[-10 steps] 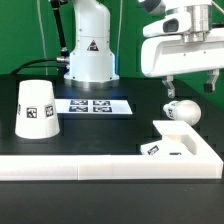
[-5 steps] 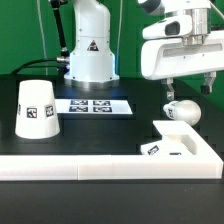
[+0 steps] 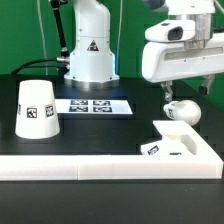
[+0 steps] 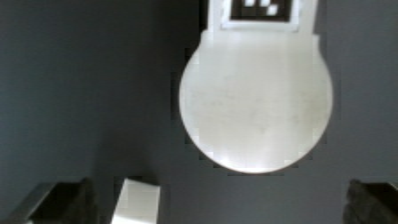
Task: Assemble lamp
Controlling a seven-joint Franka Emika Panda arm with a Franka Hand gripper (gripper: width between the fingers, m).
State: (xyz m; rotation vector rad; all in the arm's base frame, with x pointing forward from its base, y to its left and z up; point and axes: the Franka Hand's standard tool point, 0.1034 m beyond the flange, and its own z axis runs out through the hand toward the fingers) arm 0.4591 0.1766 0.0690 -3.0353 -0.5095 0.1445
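Observation:
The white round-headed bulb (image 3: 182, 110) lies on its side on the black table, just behind the flat square base (image 3: 178, 141). In the wrist view the bulb (image 4: 258, 100) fills the middle, with its tag at the stem end. My gripper (image 3: 187, 90) hovers just above the bulb, open and empty, with its fingers apart on either side of it. In the wrist view the gripper (image 4: 214, 205) shows only as dark fingertips (image 4: 54, 205) at the two lower corners. The tapered shade (image 3: 36, 108) stands wide end down at the exterior view's left.
The base sits in the corner of a white L-shaped fence (image 3: 100, 166) along the table's front. The marker board (image 3: 95, 105) lies in front of the white robot pedestal (image 3: 88, 50). A white edge (image 4: 139, 205) shows beside one fingertip.
The gripper has shifted slightly toward the exterior view's left above the bulb. The bulb, base and shade have not moved.

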